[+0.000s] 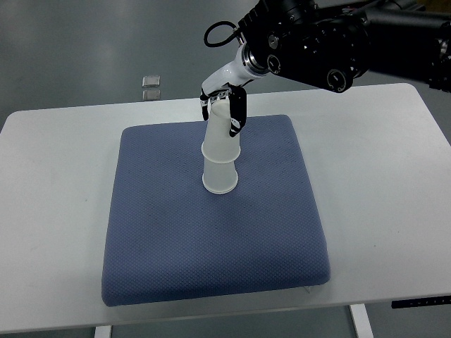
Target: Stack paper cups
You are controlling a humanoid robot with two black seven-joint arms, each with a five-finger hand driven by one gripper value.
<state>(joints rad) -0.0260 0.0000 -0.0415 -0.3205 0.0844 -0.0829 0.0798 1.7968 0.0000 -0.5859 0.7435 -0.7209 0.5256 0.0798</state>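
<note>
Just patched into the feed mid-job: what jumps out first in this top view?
The white paper cups are upside down, one held over another, near the middle of the blue cushion on the white table. The right hand comes in from the upper right, fingers closed on the top cup's upper end. Beyond the table's far edge a small object lies on the floor.

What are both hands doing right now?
Right hand: fingers closed on the upper paper cup, which is held over the lower cup.
Left hand: not in view.
</note>
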